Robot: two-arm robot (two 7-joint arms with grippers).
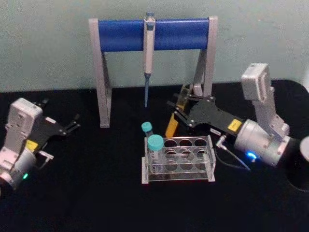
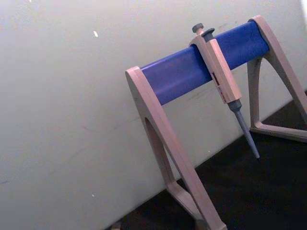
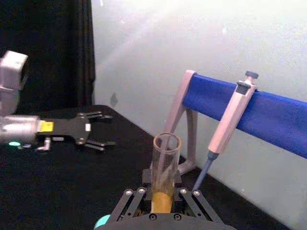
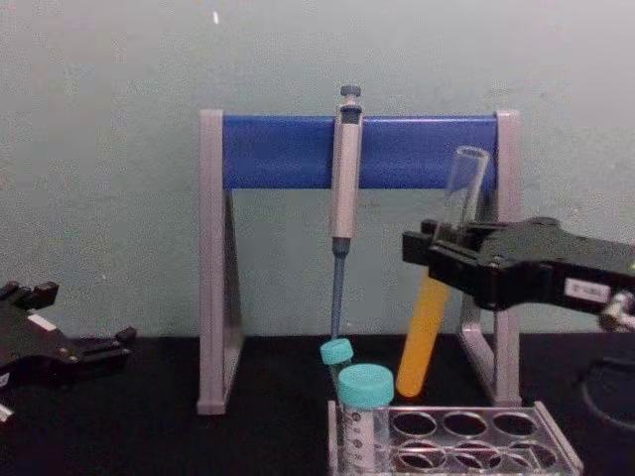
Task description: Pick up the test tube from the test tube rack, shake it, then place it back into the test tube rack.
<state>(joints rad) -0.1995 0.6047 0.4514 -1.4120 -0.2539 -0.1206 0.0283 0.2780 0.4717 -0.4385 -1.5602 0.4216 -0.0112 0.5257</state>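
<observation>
My right gripper (image 4: 442,260) is shut on the test tube (image 4: 427,332), a long clear capless tube with orange-yellow liquid in its lower half. It hangs tilted in the air above and behind the test tube rack (image 4: 556,446), its bottom clear of the holes. In the head view the tube (image 1: 171,126) shows just behind the clear rack (image 1: 205,157), held by the right gripper (image 1: 177,112). The right wrist view looks down the tube's open mouth (image 3: 166,143) between the fingers. My left gripper (image 1: 73,123) rests open at the left, also seen as the left gripper (image 3: 100,129) far off.
Two clear tubes with teal caps (image 1: 154,145) stand in the rack's left holes. A grey-and-blue pipette stand (image 1: 153,34) with a hanging pipette (image 1: 148,60) rises behind the rack. A cable (image 1: 231,159) hangs from my right arm, right of the rack.
</observation>
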